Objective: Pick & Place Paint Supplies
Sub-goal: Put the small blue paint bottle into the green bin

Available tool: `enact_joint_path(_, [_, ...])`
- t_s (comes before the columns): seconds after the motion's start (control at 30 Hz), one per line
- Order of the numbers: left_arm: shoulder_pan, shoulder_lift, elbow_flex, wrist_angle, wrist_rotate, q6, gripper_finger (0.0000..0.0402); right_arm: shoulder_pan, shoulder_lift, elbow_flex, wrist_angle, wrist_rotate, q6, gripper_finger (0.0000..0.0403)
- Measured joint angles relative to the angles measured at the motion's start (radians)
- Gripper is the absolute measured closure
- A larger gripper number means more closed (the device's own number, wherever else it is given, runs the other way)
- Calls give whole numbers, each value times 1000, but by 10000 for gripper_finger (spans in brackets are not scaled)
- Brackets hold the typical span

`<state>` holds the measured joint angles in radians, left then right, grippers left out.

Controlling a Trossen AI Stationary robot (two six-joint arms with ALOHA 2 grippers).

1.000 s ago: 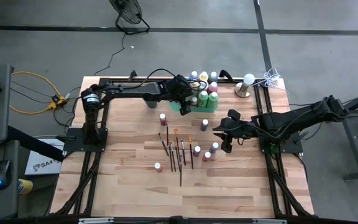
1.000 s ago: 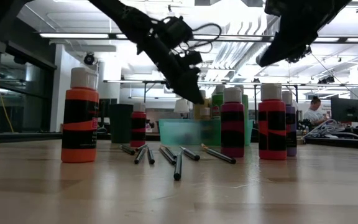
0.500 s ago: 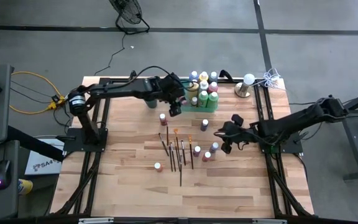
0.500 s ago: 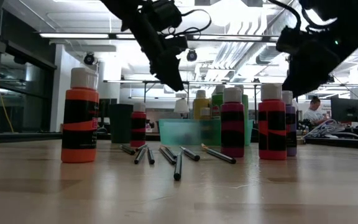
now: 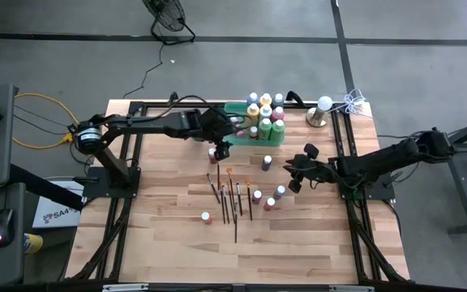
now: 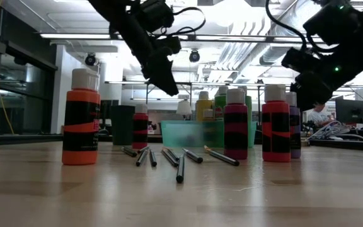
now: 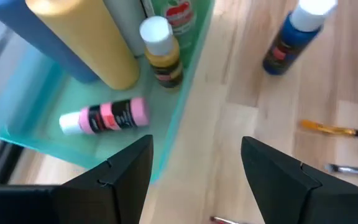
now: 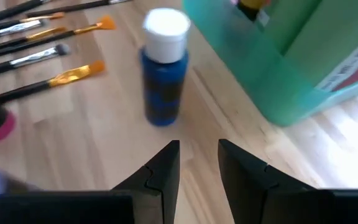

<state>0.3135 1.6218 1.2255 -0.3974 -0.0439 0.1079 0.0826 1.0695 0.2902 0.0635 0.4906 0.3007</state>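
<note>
The left arm stretches across the table's far side, its left gripper (image 5: 221, 149) spread and holding nothing, above a red bottle. At its one o'clock, a pink bottle (image 7: 106, 116) lies flat in the green tray (image 5: 237, 108). The right gripper (image 5: 296, 172), fingers apart and unloaded, points at an upright blue bottle (image 8: 164, 74).

The wooden table (image 5: 177, 243) stands on a grey floor (image 5: 39, 57). A black fan (image 5: 167, 20) sits on it. Long lights (image 6: 74, 36) shine on the ceiling.
</note>
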Motion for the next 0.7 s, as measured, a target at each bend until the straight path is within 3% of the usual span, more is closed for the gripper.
enact_joint_path(0.2, [0,-32,-72,101,41,-9,163,-75,0,-2,5,-113,-7,289])
enact_joint_path(0.4, [0,-38,-92,116,73,-10,163,-147,28,-2,72,-205,-43,227])
enact_joint_path(0.57, [0,-38,-92,118,90,-10,163,-180,131,-2,202,-232,-127,170])
enact_joint_path(0.7, [0,-38,-92,119,90,-7,163,-201,247,-2,334,-286,-171,149])
